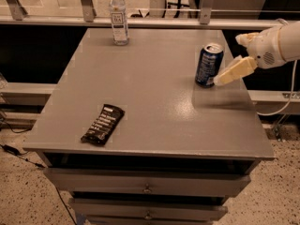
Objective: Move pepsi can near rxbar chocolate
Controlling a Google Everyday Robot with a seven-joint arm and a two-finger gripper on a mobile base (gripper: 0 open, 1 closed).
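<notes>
The pepsi can (208, 64), dark blue with a silver top, stands upright on the right side of the grey table (154, 88). The rxbar chocolate (103, 124), a flat black wrapper with white lettering, lies near the table's front left edge. My gripper (229, 60) reaches in from the right, just beside the can's right side. It is open and empty, and its lower cream finger (234, 71) points at the base of the can.
A clear plastic bottle (119, 15) with a white cap stands at the table's back left. A railing (154, 21) runs behind the table. Drawers (147, 184) sit below the front edge. A cable hangs at the right.
</notes>
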